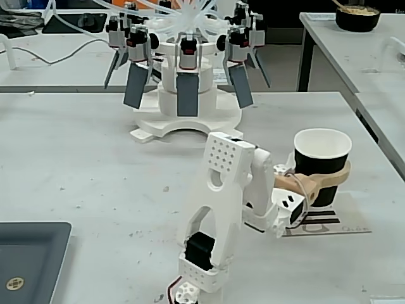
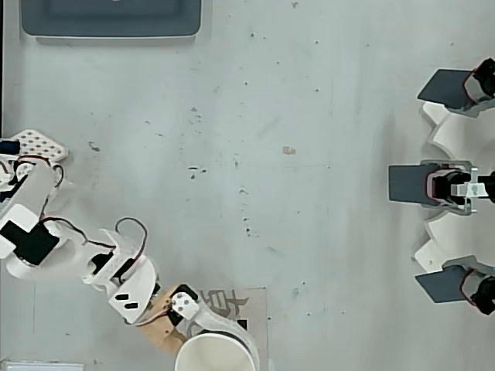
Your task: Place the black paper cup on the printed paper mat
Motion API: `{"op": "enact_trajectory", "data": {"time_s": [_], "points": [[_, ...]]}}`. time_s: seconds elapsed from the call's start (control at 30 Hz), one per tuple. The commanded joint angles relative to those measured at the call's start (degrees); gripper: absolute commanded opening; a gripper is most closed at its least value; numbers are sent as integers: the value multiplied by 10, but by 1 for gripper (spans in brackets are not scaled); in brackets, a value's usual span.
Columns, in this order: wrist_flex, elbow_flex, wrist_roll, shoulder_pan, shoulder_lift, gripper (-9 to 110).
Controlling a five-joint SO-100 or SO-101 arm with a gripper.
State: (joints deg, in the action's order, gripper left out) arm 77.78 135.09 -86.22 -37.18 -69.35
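Note:
The black paper cup (image 1: pixel 321 158) stands upright at the right of the fixed view, its white inside (image 2: pixel 216 355) showing at the bottom edge of the overhead view. My gripper (image 1: pixel 326 178) is shut on it, with a wood-coloured finger (image 1: pixel 316 180) wrapped across its front just below the middle. The printed paper mat (image 1: pixel 345 225) lies right under the cup, and its dark bars and grey character (image 2: pixel 232 298) peek out beside the cup. Whether the cup's base touches the mat is hidden by the gripper.
A white apparatus with grey paddles (image 1: pixel 186 88) stands at the back of the table (image 2: pixel 452 185). A dark grey tray (image 1: pixel 28 253) sits at the near left corner (image 2: pixel 108 23). A black bowl (image 1: pixel 357 16) rests on another table. The table's right edge runs close to the cup.

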Motion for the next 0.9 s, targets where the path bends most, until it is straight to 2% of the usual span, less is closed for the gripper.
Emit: {"op": "enact_trajectory", "data": {"time_s": [0.0,0.7,0.87], "points": [[15,-37,6,-7,11,6],[17,-75,11,-7,84,5],[17,-75,11,-8,86,14]]}}
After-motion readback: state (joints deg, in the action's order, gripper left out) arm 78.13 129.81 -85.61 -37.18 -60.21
